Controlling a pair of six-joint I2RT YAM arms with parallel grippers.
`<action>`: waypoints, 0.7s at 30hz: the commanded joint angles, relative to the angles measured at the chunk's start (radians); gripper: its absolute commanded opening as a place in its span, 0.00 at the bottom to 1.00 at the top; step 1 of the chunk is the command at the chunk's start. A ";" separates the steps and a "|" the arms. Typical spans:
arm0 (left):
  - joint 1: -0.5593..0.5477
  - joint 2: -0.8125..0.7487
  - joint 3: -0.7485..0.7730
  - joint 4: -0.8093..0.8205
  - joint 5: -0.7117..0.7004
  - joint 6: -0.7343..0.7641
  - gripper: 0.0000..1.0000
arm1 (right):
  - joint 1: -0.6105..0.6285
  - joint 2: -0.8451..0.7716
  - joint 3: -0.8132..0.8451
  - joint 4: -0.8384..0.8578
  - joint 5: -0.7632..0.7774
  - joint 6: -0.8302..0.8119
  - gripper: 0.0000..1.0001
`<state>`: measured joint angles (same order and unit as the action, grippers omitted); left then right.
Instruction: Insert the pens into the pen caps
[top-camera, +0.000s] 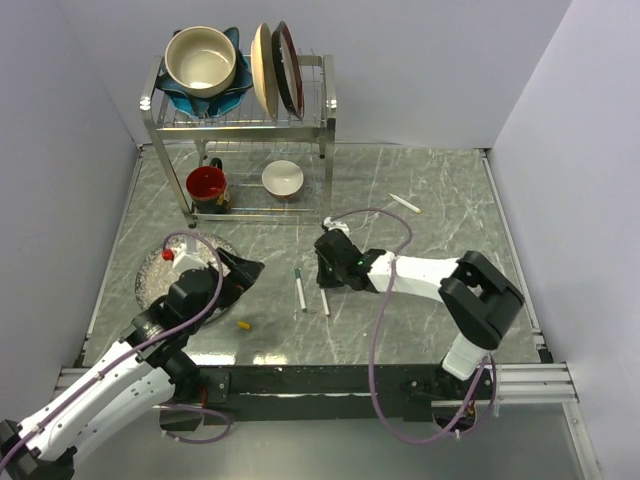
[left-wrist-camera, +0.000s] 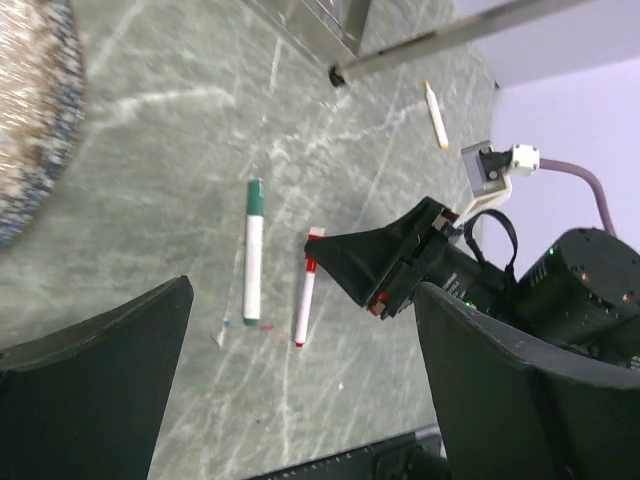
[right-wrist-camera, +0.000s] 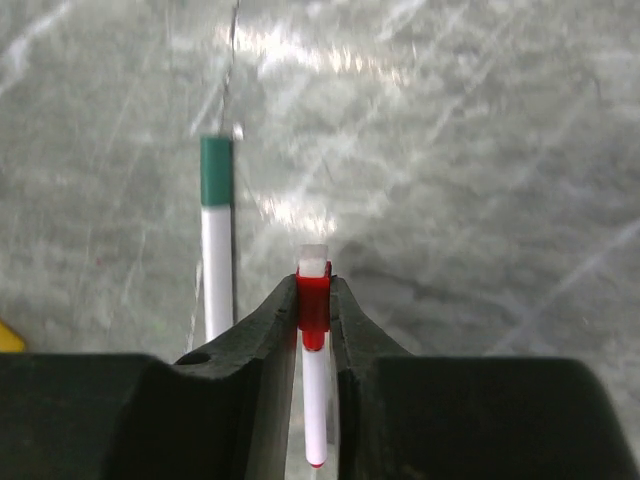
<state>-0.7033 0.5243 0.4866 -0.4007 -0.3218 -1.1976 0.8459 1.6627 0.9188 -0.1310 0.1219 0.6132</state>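
Right gripper is narrowed onto the red cap, which sits at the far end of the red pen. We see the barrel running straight back under the wrist, parallel to the green-capped pen just beside it. Our left gripper stands wide and empty, nearer the loose yellow cap. We find the third pen well apart, nearer the right arm.
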 joint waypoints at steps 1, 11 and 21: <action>0.002 -0.020 0.041 -0.058 -0.095 0.052 0.97 | -0.008 0.074 0.094 -0.048 0.073 0.019 0.29; 0.002 -0.021 0.179 -0.131 -0.056 0.242 0.98 | -0.186 0.010 0.216 -0.214 0.183 0.019 0.54; 0.002 -0.073 0.208 -0.132 -0.046 0.401 0.98 | -0.450 0.136 0.386 -0.160 0.228 -0.349 0.60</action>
<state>-0.7033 0.4786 0.6914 -0.5503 -0.3969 -0.8722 0.4484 1.7267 1.2095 -0.3199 0.3237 0.4839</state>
